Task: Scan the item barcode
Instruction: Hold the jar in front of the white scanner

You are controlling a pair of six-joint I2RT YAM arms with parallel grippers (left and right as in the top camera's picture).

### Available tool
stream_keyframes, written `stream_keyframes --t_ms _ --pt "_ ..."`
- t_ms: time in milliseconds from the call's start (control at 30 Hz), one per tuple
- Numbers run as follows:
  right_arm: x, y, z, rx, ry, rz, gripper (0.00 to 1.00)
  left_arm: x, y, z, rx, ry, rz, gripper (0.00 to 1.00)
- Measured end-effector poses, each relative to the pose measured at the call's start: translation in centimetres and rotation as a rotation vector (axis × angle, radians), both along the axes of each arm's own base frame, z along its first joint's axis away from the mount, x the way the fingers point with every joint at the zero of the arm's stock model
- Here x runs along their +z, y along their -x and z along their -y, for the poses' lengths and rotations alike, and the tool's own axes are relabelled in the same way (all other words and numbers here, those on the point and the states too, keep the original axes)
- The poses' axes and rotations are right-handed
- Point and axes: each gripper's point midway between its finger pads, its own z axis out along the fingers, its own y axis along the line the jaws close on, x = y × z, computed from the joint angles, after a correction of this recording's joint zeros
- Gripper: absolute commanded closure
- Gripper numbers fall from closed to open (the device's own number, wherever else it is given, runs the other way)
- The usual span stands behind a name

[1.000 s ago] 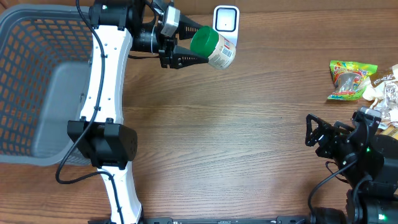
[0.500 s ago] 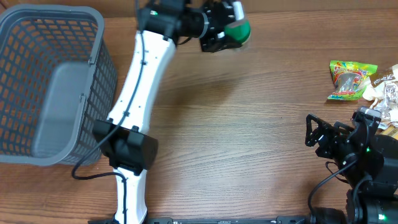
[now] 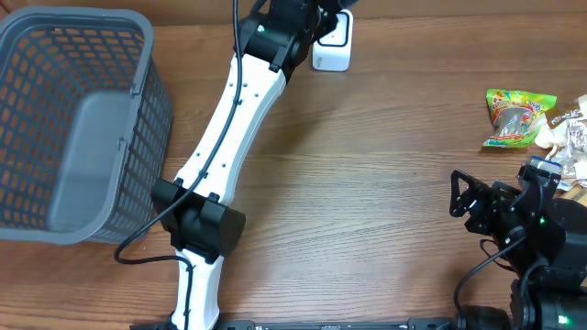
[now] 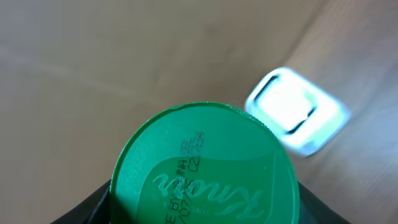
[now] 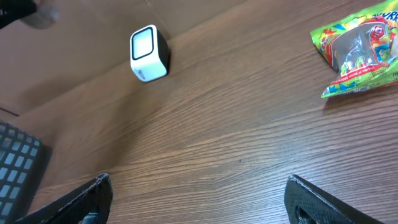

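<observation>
A jar with a green lid fills the lower half of the left wrist view, lid towards the camera. My left gripper is shut on it, with a dark finger at each side. The white scanner lies just beyond the jar on the wood table. From overhead, the left arm reaches to the table's far edge beside the scanner; the jar and the gripper's fingers are hidden there. My right gripper rests at the near right, open and empty. Its wrist view shows the scanner far off.
A grey mesh basket stands at the left. A green snack packet and foil-wrapped items lie at the right edge. The white left arm stretches diagonally across the table's left half.
The left arm has swung the jar from left of the scanner to the far edge, over the scanner. The jar has left the overhead view. The right arm has not moved.
</observation>
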Motion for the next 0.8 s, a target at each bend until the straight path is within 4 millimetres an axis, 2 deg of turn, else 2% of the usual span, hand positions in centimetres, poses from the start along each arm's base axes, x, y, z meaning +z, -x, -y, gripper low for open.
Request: stream_keyframes --t_ms 133,333,533,633,800 --pt "0.1 -0.1 0.0 -0.001 -0.001 0.005 0.11 -0.4 -0.8 -0.9 0.052 -0.12 0.039 0.96" --pt "0.1 -0.1 0.0 0.0 0.0 0.007 0.11 -2.1 -2.7 1.1 0.07 -0.282 0.122 0.96" --pt "0.0 0.0 0.0 0.0 -0.001 0.0 0.11 -4.6 -2.7 2.6 0.072 -0.525 0.133 0.96" --pt "0.0 0.0 -0.1 0.003 -0.003 0.0 0.11 -4.2 -2.9 3.4 0.07 -0.565 0.169 0.96" --pt "0.1 0.1 -0.4 0.021 -0.013 0.001 0.11 -2.0 -3.5 3.5 0.086 -0.593 0.251 0.96"
